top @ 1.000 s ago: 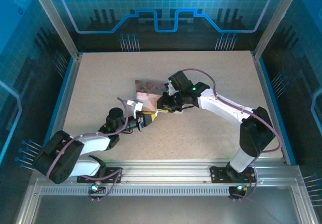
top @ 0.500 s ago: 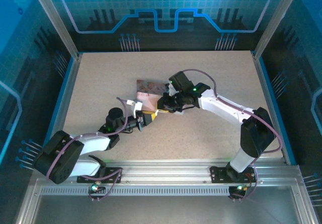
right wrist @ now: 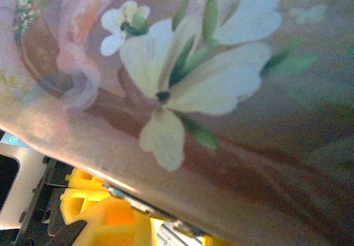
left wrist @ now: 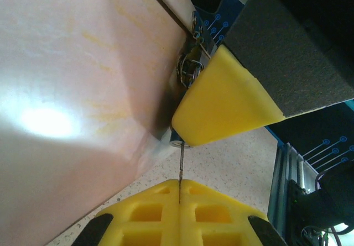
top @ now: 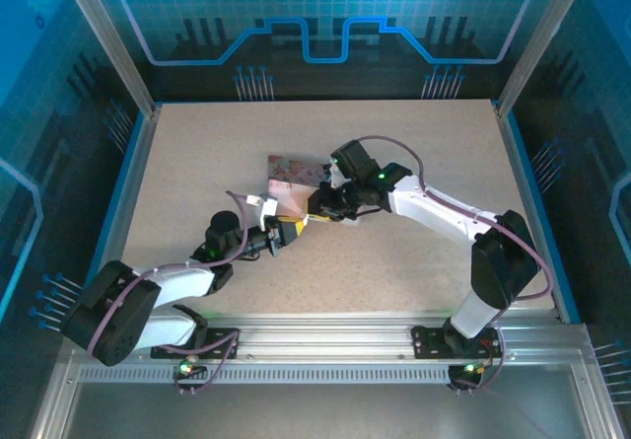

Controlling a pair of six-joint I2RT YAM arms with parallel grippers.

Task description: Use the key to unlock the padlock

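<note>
Padlock point(left wrist: 187, 72) sits against about the middle of the pink tin's near side. In the left wrist view most of its body is covered by one yellow finger point(left wrist: 221, 105) of the right claw point(top: 320, 205). The silvery shackle shows above that finger and a small bluish, silvery end shows just below it. The right claw looks clenched on the padlock, though its second finger is hidden. The key point(left wrist: 181, 171) is a thin dark stem rising straight out of the left claw point(left wrist: 180, 193), whose yellow fingers are pressed together on it. The key's tip reaches the lower end of the padlock; whether it has entered cannot be told.

From above, the left arm lies low, stretched diagonally from its base at the near left toward the middle of the table point(top: 414, 143). The right arm comes from the near right, bends at the elbow and reaches leftward. The two claws nearly meet at about the middle of the tin's near side, the left one just nearer the bases.

The tin's wall runs close beside the key on its left, and in the right wrist view the tin's flowered face point(right wrist: 221, 91) sits very near the lens. The tin lies near the table's middle, well apart from the blue side rails. Bare table lies beyond it, to both sides and in front of the arms.
</note>
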